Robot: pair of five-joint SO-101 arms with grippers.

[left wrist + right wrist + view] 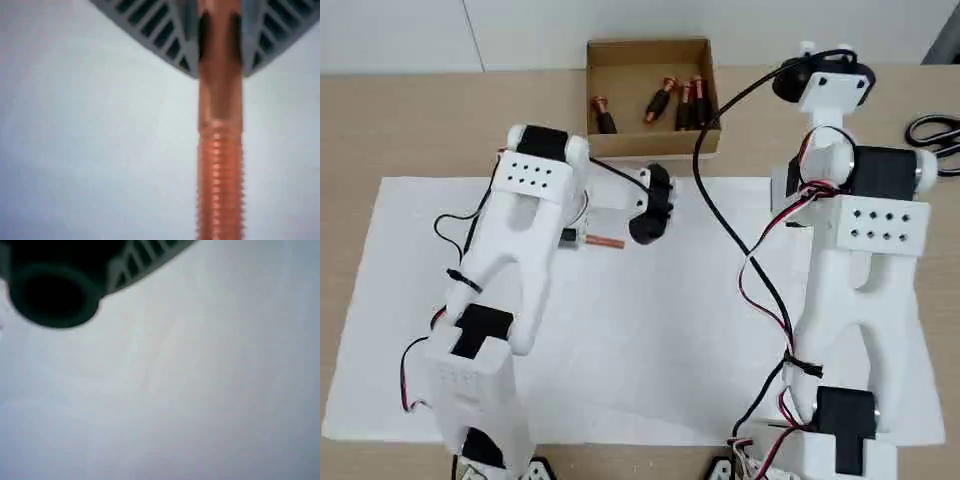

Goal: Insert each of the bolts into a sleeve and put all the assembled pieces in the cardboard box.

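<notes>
A white sheet point(650, 350) covers most of the wooden table point(410, 120), and both arms stand on its near edge. A pair of black-handled scissors point(935, 135) lies on the bare wood at the far right, well apart from everything else. A black cable point(720, 215) from the right arm point(860, 260) loops across the near right corner of the cardboard box point(650, 52) and then trails down over the sheet. The left arm's black wrist camera point(653, 205) hangs between the box and the bolt, just short of the box's front wall. The box sits at the far edge of the sheet. It holds four assembled pieces point(661, 100), copper bolts in black sleeves: one lies towards the left, one is tilted in the middle, and two lie side by side against the right wall. The left gripper point(220, 62) is clamped on a copper bolt point(220, 165), pinching its smooth shank so the threaded end sticks out over the sheet, near the box but outside it. The right gripper point(150, 255) shows as a ribbed grey edge over the white sheet, and it is closed on a black sleeve. The dark round shape point(52, 295) beside it is the sleeve's open end.
</notes>
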